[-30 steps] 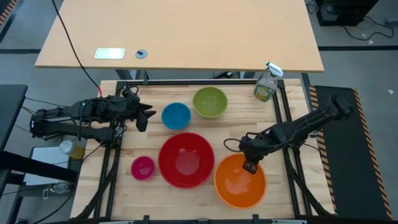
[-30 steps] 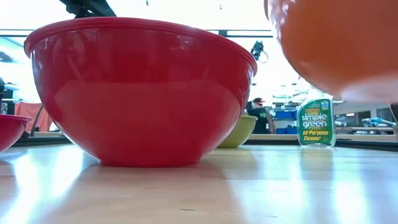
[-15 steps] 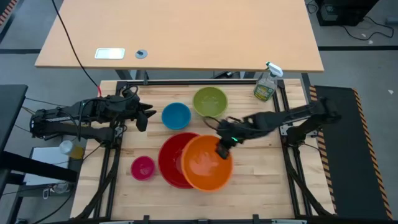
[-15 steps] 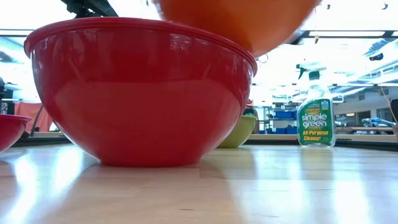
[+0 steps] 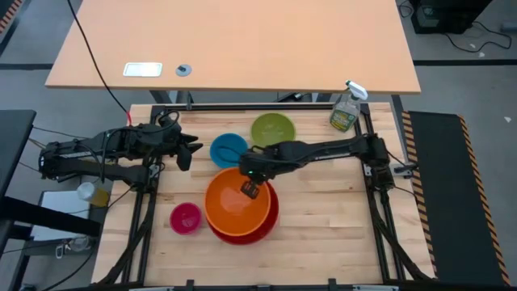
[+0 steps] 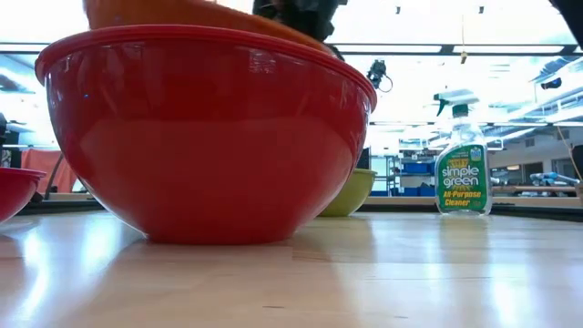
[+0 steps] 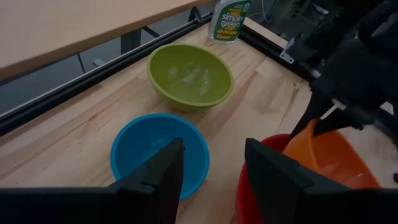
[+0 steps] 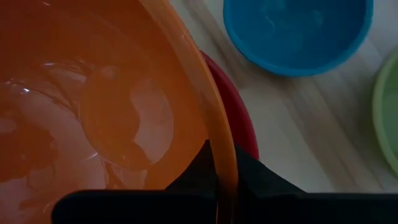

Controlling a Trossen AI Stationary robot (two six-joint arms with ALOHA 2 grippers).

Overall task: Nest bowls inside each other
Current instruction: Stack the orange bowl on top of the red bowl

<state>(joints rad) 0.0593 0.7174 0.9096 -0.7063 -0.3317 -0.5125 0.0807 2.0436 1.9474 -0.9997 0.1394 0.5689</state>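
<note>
The orange bowl (image 5: 234, 206) hangs over the red bowl (image 5: 271, 226), covering most of it, with my right gripper (image 5: 250, 188) shut on its rim. In the low view the orange bowl (image 6: 182, 14) shows just above the red bowl's rim (image 6: 205, 36). The blue bowl (image 5: 229, 149), green bowl (image 5: 273, 132) and pink bowl (image 5: 186, 217) each stand on their bases on the table. My left gripper (image 5: 190, 149) waits open at the table's left, beside the blue bowl, with nothing between its fingers (image 7: 165, 171). My right gripper pinches the orange bowl's rim (image 8: 221, 146) on its far right side, one finger inside the bowl and one outside. The fingers come from above, slanting down. The bowl is off the table, over the red bowl (image 8: 239, 118); whether the two touch I cannot tell.
A clear spray bottle (image 5: 346, 109) stands at the table's far right corner. Bare wood lies to the right of the red bowl and along the near edge. A black frame rail (image 5: 258, 106) runs along the far side.
My right gripper has carried the orange bowl from the near right of the table toward the left and slightly far, rising a little, until it hangs over the red bowl. It has kept its hold on the rim throughout.
</note>
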